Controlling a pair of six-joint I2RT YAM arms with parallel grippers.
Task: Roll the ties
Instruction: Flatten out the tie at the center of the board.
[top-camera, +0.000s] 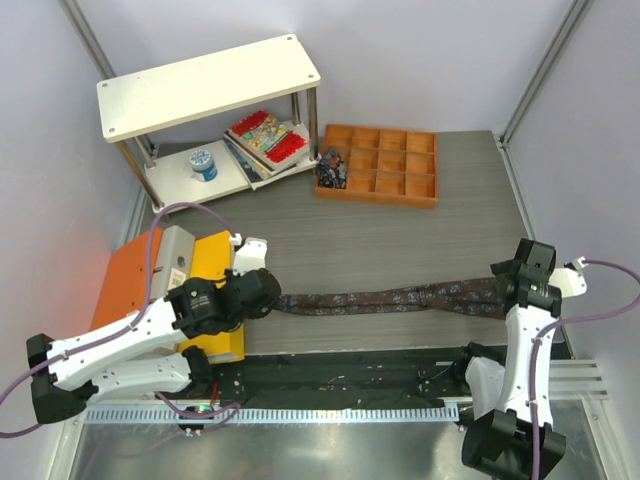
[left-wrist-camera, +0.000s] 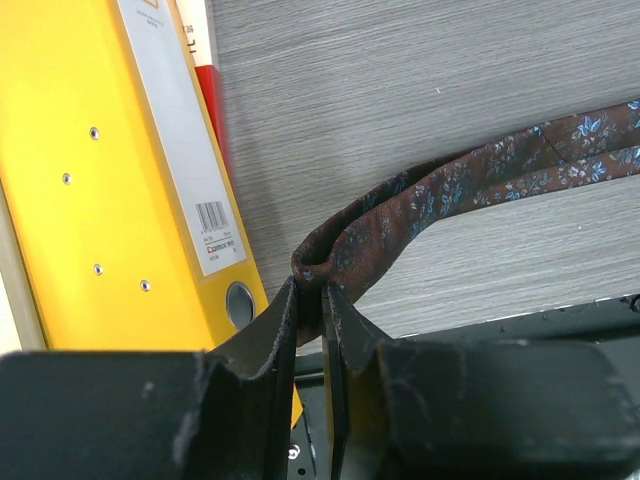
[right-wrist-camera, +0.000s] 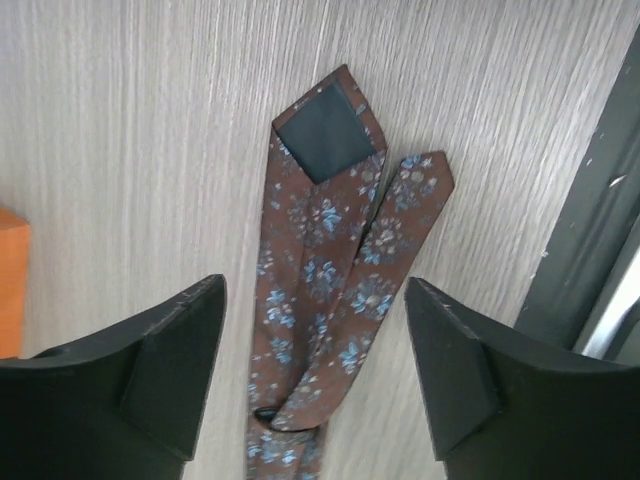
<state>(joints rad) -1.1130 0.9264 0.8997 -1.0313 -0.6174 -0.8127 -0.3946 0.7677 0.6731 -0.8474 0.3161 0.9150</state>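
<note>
A dark brown tie with small blue flowers lies doubled along the grey table, running left to right. My left gripper is shut on its folded end. In the left wrist view the fold sits pinched between the black jaws of that gripper, and the rest of the tie trails off to the right. My right gripper hovers over the other end. In the right wrist view it stands open, and the tie's two pointed tips lie flat on the table between its fingers, untouched.
A yellow binder and an orange one lie just left of my left gripper. At the back stand a white shelf with red patterned books and a blue spool, and an orange compartment tray. A black strip runs along the near edge.
</note>
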